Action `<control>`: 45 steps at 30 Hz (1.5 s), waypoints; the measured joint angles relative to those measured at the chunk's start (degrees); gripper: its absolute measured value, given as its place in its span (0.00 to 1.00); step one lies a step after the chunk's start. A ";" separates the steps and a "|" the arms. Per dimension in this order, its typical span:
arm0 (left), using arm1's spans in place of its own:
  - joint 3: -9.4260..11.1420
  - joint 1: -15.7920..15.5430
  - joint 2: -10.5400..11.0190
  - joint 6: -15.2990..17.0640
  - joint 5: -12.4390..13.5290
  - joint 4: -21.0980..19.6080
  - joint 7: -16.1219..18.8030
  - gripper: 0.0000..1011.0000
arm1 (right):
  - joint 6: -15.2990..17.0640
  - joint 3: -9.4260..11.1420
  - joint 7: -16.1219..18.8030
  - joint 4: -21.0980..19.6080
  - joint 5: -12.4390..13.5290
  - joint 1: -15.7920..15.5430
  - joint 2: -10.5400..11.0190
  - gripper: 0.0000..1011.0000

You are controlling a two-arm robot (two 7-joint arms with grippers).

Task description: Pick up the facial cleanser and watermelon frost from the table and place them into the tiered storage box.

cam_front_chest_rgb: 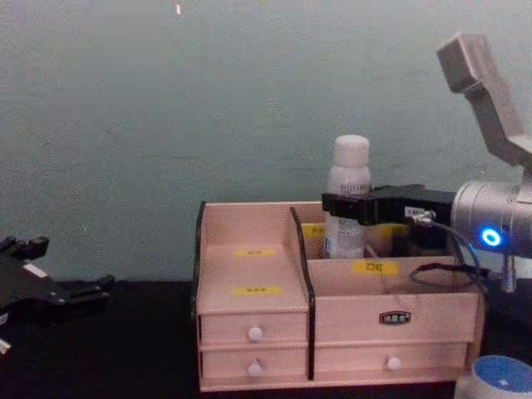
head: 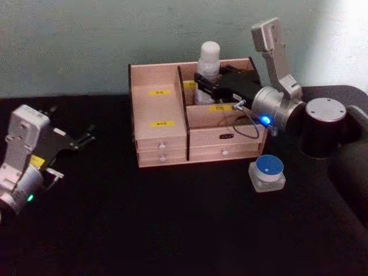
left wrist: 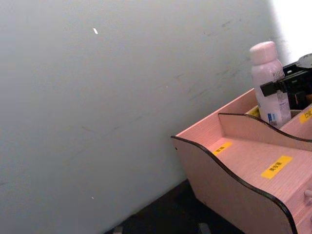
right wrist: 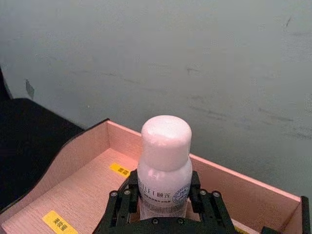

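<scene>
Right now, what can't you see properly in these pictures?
Facial cleanser bottom: chest view, behind the tiered storage box wall; right wrist view, behind the jaws of the right gripper clamping it.
Yellow labels: head view, writing too small.
Blue-lidded jar: chest view, cut by the bottom edge.

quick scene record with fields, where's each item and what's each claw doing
facial cleanser: upright in the rear right compartment of the tiered storage box
right claw: shut on the cleanser's body, reaching in from the right
blue-lidded jar: on the table, front right of the box, untouched
left claw: parked at the table's left side, holding nothing
</scene>
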 joint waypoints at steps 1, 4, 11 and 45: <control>0.00 0.00 0.00 0.00 0.00 0.00 0.00 0.99 | 0.02 0.00 0.02 0.22 -0.06 0.07 -0.07 0.59; 0.00 0.00 0.00 0.00 0.00 0.00 0.00 0.99 | 0.14 -0.02 0.13 0.97 -0.29 0.28 -0.30 0.59; 0.00 0.00 0.00 0.00 0.00 0.00 0.00 0.99 | 0.23 0.02 0.45 2.55 -0.73 0.77 -0.77 0.59; 0.00 0.00 0.00 0.00 0.00 0.00 0.00 0.99 | 0.27 0.55 0.43 4.57 -1.31 1.14 -1.44 0.59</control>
